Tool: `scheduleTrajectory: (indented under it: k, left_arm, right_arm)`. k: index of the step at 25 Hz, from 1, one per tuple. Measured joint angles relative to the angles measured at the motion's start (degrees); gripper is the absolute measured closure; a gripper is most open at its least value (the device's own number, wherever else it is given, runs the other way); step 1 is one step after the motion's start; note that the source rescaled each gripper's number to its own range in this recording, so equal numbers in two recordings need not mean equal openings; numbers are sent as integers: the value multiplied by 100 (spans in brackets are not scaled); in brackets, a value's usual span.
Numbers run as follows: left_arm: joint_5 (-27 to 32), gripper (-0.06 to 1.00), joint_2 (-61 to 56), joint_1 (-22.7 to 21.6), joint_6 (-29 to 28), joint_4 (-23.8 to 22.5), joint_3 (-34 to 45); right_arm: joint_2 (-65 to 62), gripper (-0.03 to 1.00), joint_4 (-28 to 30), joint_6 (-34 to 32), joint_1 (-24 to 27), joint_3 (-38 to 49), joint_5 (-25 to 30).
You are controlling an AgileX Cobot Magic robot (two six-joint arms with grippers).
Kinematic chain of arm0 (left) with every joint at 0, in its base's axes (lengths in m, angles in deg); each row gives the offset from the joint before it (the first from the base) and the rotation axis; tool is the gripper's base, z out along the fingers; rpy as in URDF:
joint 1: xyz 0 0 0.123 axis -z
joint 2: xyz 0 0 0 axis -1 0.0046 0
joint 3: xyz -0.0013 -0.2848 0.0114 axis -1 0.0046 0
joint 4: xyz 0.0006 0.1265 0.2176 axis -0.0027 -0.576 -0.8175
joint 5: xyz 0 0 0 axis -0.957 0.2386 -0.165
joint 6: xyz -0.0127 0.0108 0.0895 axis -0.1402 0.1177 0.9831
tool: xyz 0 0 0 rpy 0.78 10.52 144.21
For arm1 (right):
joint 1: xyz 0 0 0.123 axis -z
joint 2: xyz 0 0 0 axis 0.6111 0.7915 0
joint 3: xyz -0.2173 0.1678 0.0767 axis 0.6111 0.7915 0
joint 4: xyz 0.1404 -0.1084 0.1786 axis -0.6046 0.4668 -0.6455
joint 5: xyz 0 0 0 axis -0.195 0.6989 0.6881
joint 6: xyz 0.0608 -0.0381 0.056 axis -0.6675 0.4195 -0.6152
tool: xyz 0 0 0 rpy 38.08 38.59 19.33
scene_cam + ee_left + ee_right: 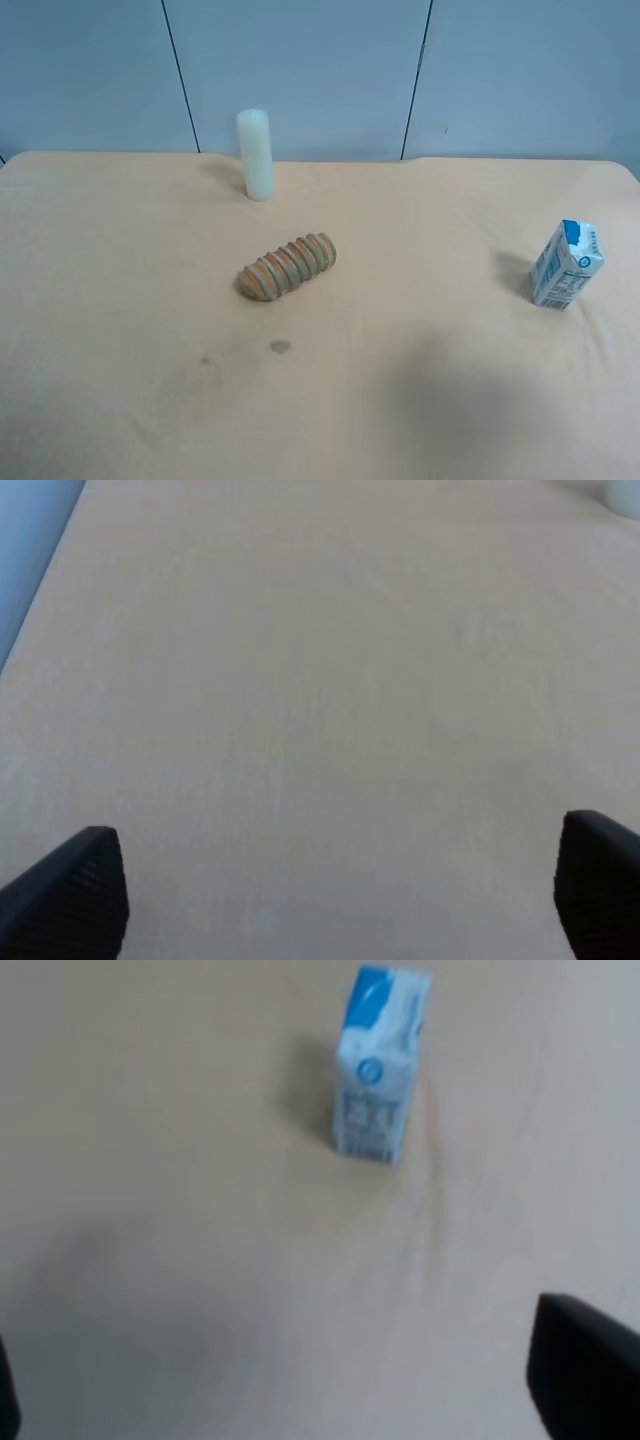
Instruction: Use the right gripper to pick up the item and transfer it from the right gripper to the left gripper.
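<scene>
Standing near table (420, 340) side edge: milk carton (566, 264); right tool (300, 1390), left tool (330, 890) both hovering spread, empty.

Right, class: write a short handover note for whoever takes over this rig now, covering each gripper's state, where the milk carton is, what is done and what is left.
Right gripper: open, empty, carton ahead of it, not touching.
Left gripper: open, empty, over the table.
Milk carton: upright on the table near the exterior high view's right edge, apart from the brown loaf and the pale cylinder.
Done: nothing; carton not picked up.
Left: right gripper grasps and lifts the carton, then passes it to the left gripper.
</scene>
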Motion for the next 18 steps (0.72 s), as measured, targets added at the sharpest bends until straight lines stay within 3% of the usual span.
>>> scheduleTrajectory:
  k: [5,10,18]
  left_arm:
    - [0,-1,0,0,0,0,0]
    - [0,-1,0,0,0,0,0]
    - [0,-1,0,0,0,0,0]
  right_arm:
    - [1473,-3,127,-157,0,-1072,14]
    - [3066,-3,558,-710,0,-2112,330]
    - [5275,-3,935,-824,0,-2637,337]
